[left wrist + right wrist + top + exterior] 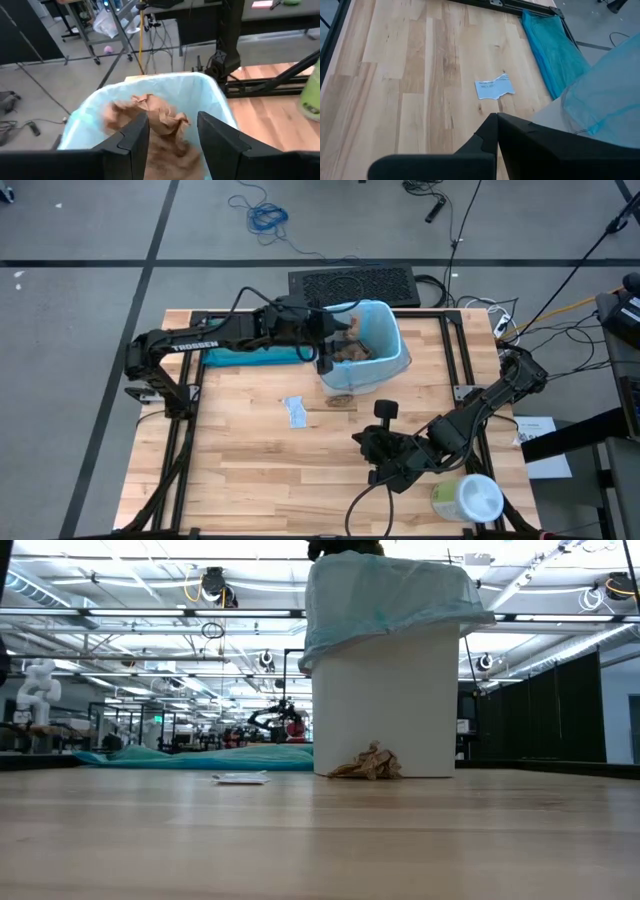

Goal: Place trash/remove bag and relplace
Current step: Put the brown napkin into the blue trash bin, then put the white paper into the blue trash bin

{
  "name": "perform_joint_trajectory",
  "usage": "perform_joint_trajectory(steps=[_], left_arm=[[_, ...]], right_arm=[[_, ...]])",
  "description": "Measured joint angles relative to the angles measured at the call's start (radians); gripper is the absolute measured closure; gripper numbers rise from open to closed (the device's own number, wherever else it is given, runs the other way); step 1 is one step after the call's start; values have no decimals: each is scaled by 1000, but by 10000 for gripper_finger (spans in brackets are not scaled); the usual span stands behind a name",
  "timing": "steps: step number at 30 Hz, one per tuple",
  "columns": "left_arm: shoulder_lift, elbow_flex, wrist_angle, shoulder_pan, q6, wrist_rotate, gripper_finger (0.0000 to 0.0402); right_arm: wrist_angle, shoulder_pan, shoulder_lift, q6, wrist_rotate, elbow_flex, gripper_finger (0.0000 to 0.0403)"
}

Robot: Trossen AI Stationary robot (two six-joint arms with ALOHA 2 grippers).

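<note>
The white bin [385, 710] stands at the far middle of the table, lined with the light-blue bag [385, 330], whose edge is folded over the rim [390, 600]. Brown paper wads [160, 122] lie inside it. My left gripper [173, 119] hovers open over the bin's left rim [328, 345], its fingers apart above the wads. One brown wad [340, 398] lies on the table against the bin's near side, and a white paper scrap [295, 412] lies flat to its left. My right gripper [362, 442] waits shut over the near right of the table.
A darker teal bag [250, 356] lies flat along the far left edge, behind my left arm. A white-and-green wipes tub [468, 498] stands at the near right corner. Bare wood spreads across the table's middle and near left.
</note>
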Motion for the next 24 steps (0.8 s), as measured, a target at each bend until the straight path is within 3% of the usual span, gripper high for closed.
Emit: perform_joint_trajectory(steps=[9, 13, 16, 20, 24], left_arm=[[-83, 4, -29, -1, 62, -61, 252], [-103, 2, -156, -1, 76, -80, 253], [-144, 2, -327, -12, 99, -181, 259], [-210, 2, -537, -59, 93, -318, 302], [-257, -21, -676, -116, -14, -319, 381]], right_arm=[[-1, 0, 0, -1, 0, 0, 403], [0, -5, -1, -2, -1, 0, 403], [-1, -5, -1, 1, 0, 0, 403], [-1, 0, -1, -2, -1, 0, 403], [-1, 0, -1, -6, 9, 0, 403]])
